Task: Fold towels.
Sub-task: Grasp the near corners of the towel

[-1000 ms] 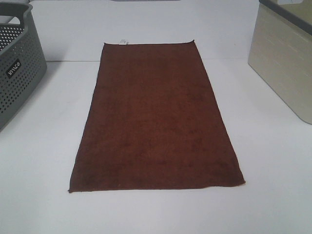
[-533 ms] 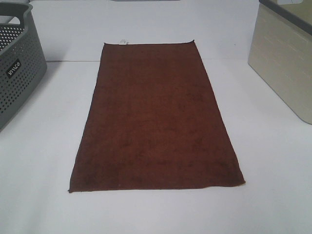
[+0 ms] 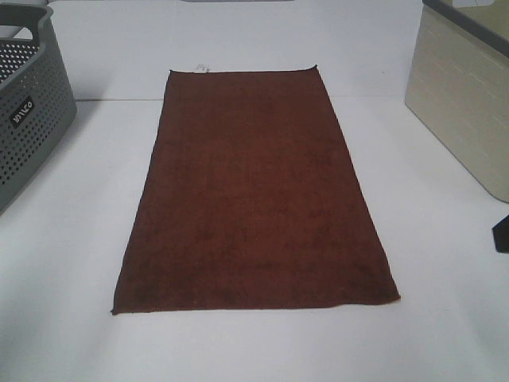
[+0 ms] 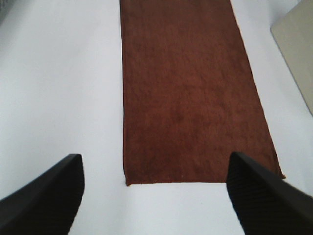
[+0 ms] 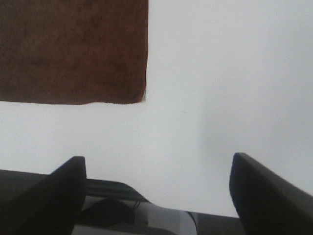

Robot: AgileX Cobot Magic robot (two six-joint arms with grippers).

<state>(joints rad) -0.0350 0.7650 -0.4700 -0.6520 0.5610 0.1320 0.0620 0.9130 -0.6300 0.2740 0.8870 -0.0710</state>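
white table (image 3: 71, 239) | towel (image 3: 253, 191) flat, unfolded | left tool (image 4: 154, 166) wide, empty | right tool (image 5: 157, 164) wide, empty

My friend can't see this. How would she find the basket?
Look at the white table with the brown towel in its middle. The basket stands to the towel's left in the high view. It is dark grey with many small holes, unlike the pale box opposite.

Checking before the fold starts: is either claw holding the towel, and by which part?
Nothing is held. The left claw and the right claw are both open and empty, and the towel lies flat and unfolded on the table.
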